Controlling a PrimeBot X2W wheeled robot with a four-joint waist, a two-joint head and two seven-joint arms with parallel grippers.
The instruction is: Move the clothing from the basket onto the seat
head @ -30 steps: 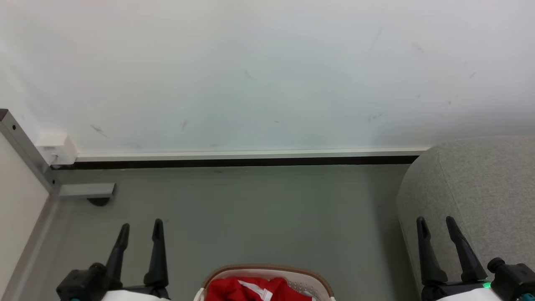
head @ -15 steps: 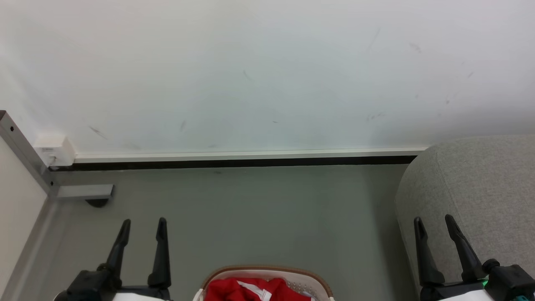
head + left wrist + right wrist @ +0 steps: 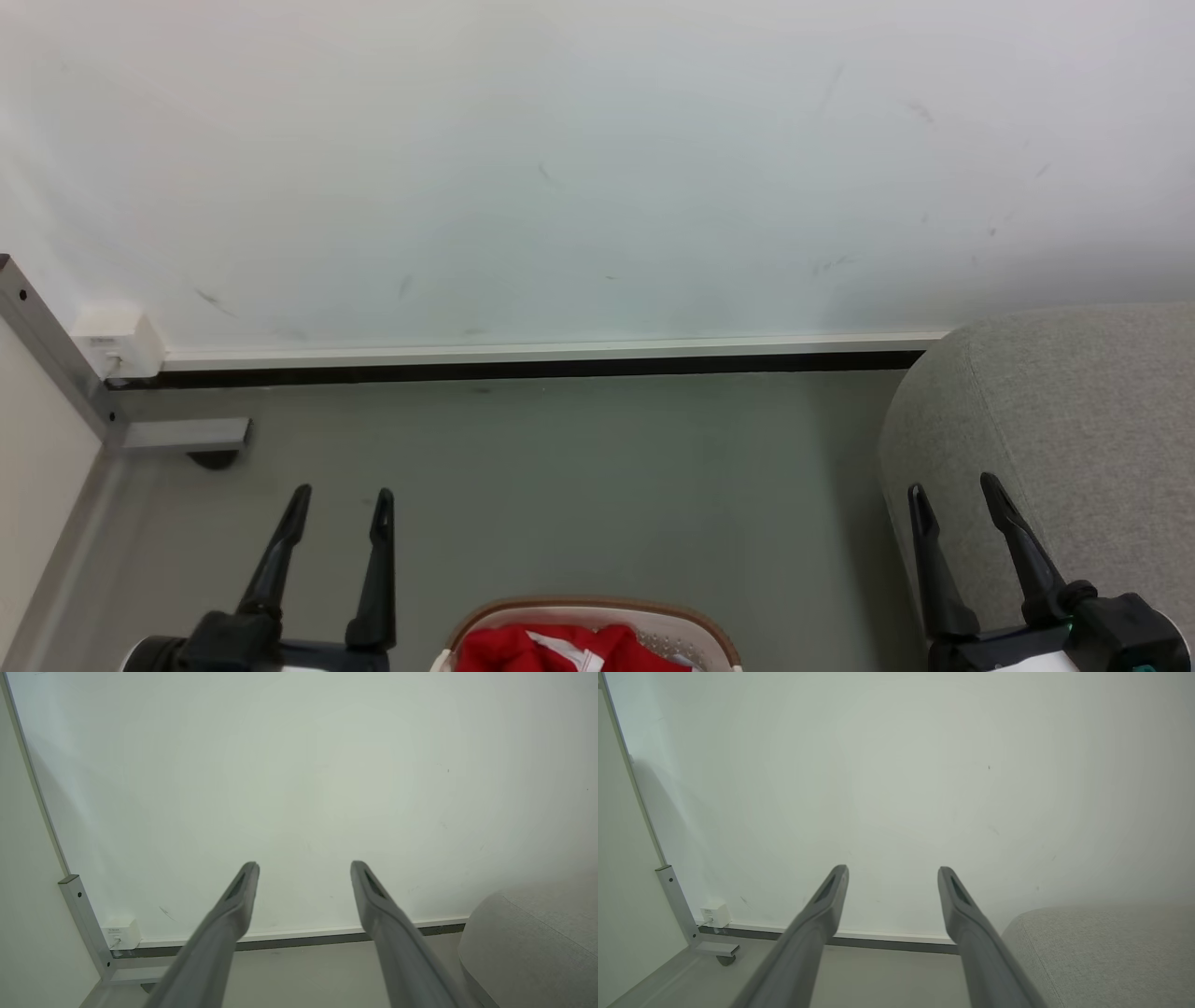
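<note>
Ahead, scuffed white wall (image 3: 597, 187) above grey floor (image 3: 560, 485). At right, grey seat (image 3: 1074, 420). At bottom centre, basket (image 3: 597, 611) with red clothing (image 3: 504, 649) inside. Either side, left tool (image 3: 341, 499) and right tool (image 3: 952, 485), both released, fingers spread. Far left, metal frame foot (image 3: 182, 434).

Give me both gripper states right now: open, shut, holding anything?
Left gripper: open, holding nothing.
Right gripper: open, holding nothing.
</note>
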